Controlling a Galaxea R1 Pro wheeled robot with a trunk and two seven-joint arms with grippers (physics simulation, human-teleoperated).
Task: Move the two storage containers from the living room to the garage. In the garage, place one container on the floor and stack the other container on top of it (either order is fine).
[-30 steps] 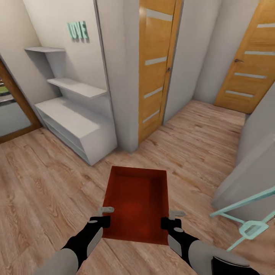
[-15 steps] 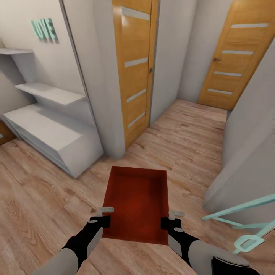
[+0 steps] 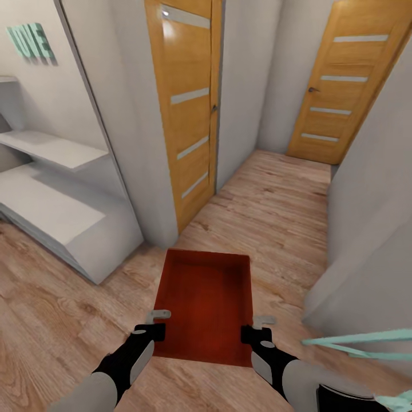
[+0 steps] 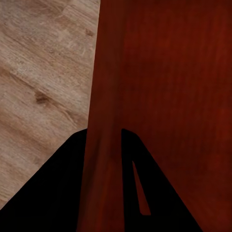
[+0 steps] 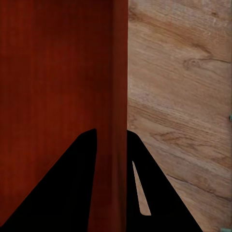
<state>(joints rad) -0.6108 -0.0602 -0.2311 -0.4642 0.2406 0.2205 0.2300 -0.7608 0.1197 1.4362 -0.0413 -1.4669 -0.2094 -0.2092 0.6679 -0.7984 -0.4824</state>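
Note:
An orange-red storage container [image 3: 205, 304] is held level in front of me above a light wood-plank floor. My left gripper [image 3: 153, 327] is shut on its left wall near the front corner. The right gripper [image 3: 253, 332] is shut on its right wall at the same height. In the left wrist view the container wall [image 4: 104, 121] runs between the two dark fingers. The right wrist view shows the opposite wall [image 5: 118, 106] clamped the same way. The bin looks empty inside.
A wood-plank corridor [image 3: 274, 200] leads ahead between grey walls. An orange door [image 3: 186, 109] stands ahead left and another [image 3: 337, 86] at the corridor's end. White shelving [image 3: 51, 194] sits at left. A teal metal frame [image 3: 366, 343] juts in at lower right beside a wall corner [image 3: 349, 286].
The whole view has swung right: shelving and doors slid left, and the teal frame dropped toward the lower right edge. Both grippers keep the same hold on the container.

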